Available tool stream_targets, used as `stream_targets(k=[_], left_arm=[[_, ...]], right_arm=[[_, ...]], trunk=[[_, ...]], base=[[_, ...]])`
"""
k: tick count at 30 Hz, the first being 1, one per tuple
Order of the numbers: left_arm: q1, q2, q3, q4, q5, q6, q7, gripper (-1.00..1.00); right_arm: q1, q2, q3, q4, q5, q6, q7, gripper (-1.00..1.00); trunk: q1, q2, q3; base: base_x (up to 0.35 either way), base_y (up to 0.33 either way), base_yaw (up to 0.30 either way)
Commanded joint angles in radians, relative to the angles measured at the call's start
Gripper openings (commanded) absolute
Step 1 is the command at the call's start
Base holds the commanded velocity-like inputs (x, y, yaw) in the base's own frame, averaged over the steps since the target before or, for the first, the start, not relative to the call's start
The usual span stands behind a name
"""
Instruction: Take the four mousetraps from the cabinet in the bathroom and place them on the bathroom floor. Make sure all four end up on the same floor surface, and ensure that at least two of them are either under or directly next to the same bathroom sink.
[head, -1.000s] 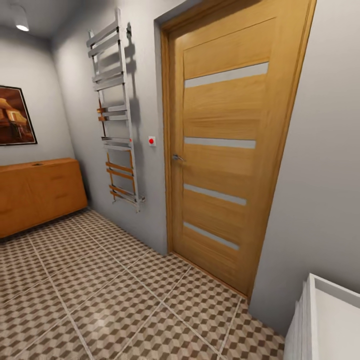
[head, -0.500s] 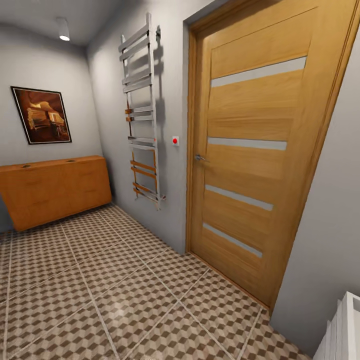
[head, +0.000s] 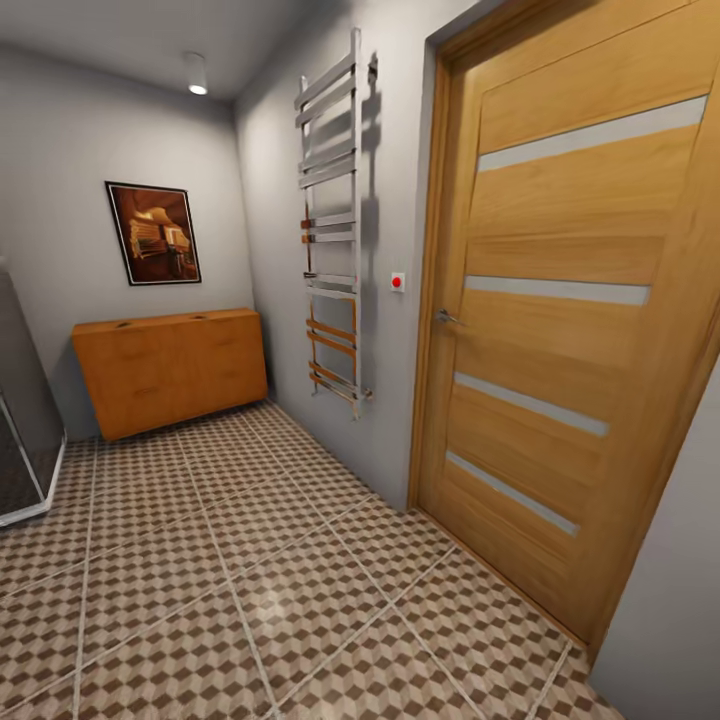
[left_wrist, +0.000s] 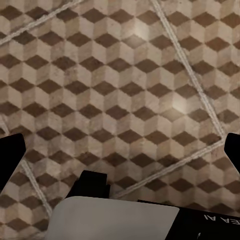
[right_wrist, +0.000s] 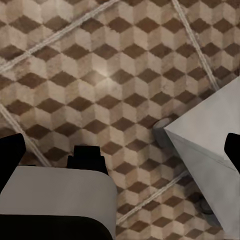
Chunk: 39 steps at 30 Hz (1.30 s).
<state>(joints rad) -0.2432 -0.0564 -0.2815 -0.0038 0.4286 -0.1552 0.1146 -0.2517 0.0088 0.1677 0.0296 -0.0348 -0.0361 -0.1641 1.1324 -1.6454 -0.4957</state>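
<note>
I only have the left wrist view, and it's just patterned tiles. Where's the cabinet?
Observer: In the head view the cabinet is ahead on the left, against the far wall under a framed picture.
Operator: What's along the wall on the right?
Observer: A closed wooden door, with a chrome towel rail on the wall between it and the cabinet.

Orange-brown wooden cabinet, satin tiled bathroom floor, apparently chrome towel rail, wood-grain door
</note>
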Motion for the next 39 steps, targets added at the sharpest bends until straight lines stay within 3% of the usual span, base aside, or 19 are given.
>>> stream_targets(k=[1, 39], left_arm=[[-0.001, 0.0, -0.008, 0.001, 0.007, -0.003, 0.003, 1.0], [-0.001, 0.0, -0.008, 0.001, 0.007, -0.003, 0.003, 1.0]], right_arm=[[-0.001, 0.0, 0.007, 0.003, -0.004, -0.004, -0.003, 1.0], [-0.001, 0.0, 0.007, 0.003, -0.004, -0.004, -0.003, 1.0]], trunk=[[0.0, -0.001, -0.001], [0.0, -0.001, -0.001]], base=[[0.0, 0.0, 0.285], [0.0, 0.0, 0.285]])
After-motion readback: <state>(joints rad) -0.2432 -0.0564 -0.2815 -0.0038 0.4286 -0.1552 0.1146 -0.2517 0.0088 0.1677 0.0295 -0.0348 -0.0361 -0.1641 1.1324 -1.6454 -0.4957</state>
